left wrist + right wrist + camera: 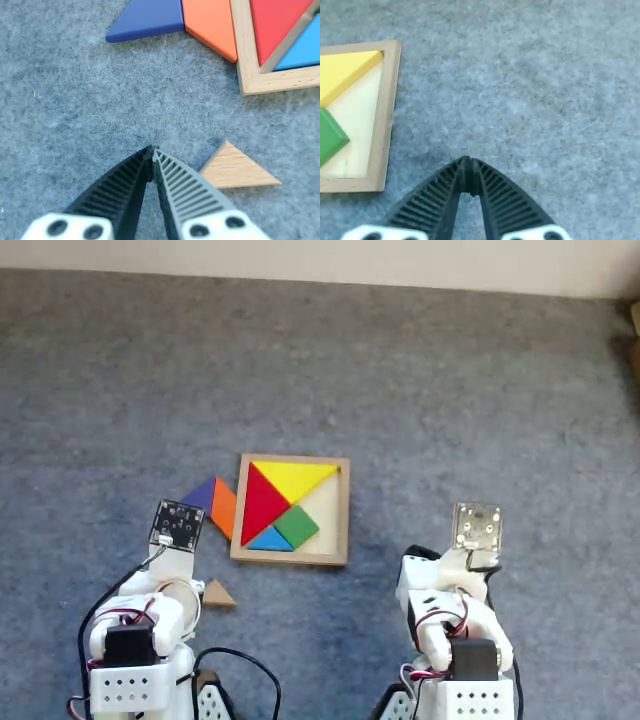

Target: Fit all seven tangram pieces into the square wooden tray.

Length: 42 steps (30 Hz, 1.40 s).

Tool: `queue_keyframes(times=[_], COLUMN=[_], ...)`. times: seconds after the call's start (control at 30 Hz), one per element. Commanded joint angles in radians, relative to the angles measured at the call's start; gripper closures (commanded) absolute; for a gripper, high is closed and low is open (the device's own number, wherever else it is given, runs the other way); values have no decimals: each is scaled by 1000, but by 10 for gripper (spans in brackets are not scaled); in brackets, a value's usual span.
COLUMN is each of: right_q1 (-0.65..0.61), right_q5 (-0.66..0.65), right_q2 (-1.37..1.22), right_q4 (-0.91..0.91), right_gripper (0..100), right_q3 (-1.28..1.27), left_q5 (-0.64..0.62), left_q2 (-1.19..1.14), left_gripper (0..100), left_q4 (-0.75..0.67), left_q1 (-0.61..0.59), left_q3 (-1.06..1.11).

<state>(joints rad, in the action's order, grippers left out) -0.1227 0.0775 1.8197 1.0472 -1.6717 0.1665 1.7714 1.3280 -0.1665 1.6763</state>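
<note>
High view: we count four pieces seated in the tray, navy triangle, orange piece and wooden triangle outside, both arms' jaws pressed together.

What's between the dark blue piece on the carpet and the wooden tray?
The orange piece lies there, right against both the dark blue piece and the rim of the tray. The left wrist view shows it closest.
</note>
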Motion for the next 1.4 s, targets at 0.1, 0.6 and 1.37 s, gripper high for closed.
queue_keyframes(times=[0.1, 0.6, 1.37], right_q1=[5, -77, -77], right_q5=[11, 9, 8], right_q2=[13, 16, 16], right_q4=[24, 206, 206], right_gripper=[995, 994, 994], right_q3=[-134, -133, -133], left_q5=[-3, -2, 173], left_q2=[48, 48, -538], left_gripper=[994, 993, 941], left_q4=[5, 5, 66], left_q1=[12, 12, 19], left_q3=[-82, -189, -773])
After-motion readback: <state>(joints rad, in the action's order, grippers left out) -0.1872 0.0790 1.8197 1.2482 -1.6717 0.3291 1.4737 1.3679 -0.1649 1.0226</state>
